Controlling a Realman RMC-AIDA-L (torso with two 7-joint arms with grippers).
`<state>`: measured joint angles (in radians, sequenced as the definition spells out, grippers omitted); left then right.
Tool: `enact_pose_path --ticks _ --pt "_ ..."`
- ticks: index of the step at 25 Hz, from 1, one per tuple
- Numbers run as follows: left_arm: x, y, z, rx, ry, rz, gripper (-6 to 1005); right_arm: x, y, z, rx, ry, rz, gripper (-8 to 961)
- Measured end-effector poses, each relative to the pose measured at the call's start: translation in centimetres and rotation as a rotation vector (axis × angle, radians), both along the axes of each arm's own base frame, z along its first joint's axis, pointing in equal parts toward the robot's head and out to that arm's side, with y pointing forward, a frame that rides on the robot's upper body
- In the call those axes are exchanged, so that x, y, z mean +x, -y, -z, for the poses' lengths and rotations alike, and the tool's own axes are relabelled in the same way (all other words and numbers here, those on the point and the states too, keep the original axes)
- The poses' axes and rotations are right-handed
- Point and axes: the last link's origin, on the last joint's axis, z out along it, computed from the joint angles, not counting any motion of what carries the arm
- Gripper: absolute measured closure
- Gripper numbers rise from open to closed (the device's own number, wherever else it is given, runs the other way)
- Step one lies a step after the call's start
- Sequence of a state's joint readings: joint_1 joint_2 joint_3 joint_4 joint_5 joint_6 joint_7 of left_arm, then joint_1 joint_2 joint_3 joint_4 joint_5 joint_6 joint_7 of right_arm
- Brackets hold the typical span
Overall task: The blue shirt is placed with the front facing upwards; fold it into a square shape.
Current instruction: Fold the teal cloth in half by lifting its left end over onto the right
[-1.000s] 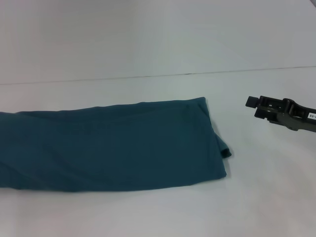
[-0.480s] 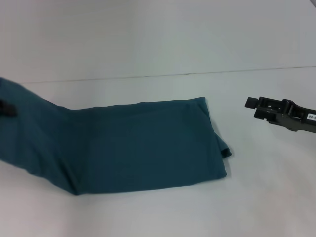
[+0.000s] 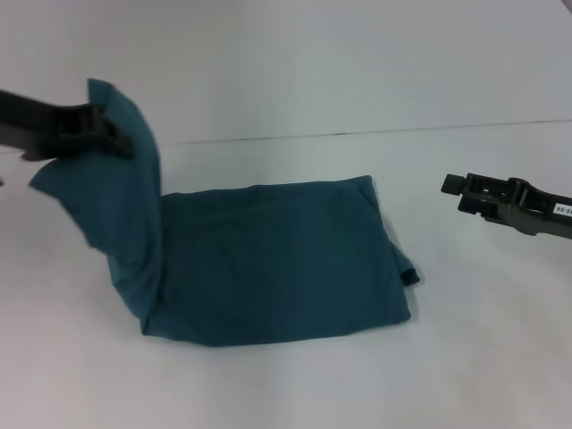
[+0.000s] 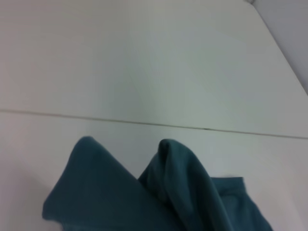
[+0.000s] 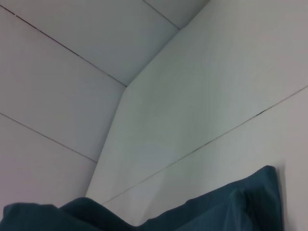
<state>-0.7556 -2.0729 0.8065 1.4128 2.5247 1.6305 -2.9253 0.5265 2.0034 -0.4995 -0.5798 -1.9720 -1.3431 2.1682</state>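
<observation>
One end of the blue shirt [image 3: 268, 259] is off the white table [image 3: 295, 384], pinched in the left gripper [image 3: 114, 138] at about ten o'clock in the head view. The gripper's jaws are closed on a bunched upper edge of the fabric, and the lifted part hangs down from it in a loose, tilted flap to a crease at about seven o'clock. From that crease the rest of the garment lies flat as a long folded band, plain teal side up, running across the centre toward three o'clock. Its far end shows a small turned-up corner at about four o'clock.

The right gripper [image 3: 452, 184] hovers at three o'clock, well apart from the cloth and holding nothing; its fingers are parted.

In the left wrist view the shirt [image 4: 159, 192] rises in two soft peaks with the table seam behind. In the right wrist view a teal edge of the shirt [image 5: 226, 202] lies low in the picture against the white surface.
</observation>
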Motion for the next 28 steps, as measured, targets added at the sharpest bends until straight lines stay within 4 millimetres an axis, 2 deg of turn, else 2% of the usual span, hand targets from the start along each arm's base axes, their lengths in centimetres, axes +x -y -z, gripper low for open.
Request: enact_pose_path --ticks 4,10,18,23,28 --pt "3.3 -0.5 1.2 -0.025 -0.06 0.062 871 -0.1 -0.1 0.0 0.0 0.001 -0.001 249" --pt "6.9 -0.6 3.3 -0.061 -0.134 0.137 872 -0.1 -0.1 0.0 0.001 0.0 -0.003 249" --pt "9.8 -1.2 7.6 -0.124 -0.251 0.215 871 -0.1 -0.1 0.1 0.0 -0.001 -0.004 249" --pt "11.7 -1.8 8.4 -0.132 -0.275 0.26 872 -0.2 0.0 0.2 -0.003 -0.004 -0.006 249" --pt "11.9 -2.4 10.2 -0.182 -0.322 0.248 872 -0.2 0.0 0.2 -0.003 -0.004 -0.003 249"
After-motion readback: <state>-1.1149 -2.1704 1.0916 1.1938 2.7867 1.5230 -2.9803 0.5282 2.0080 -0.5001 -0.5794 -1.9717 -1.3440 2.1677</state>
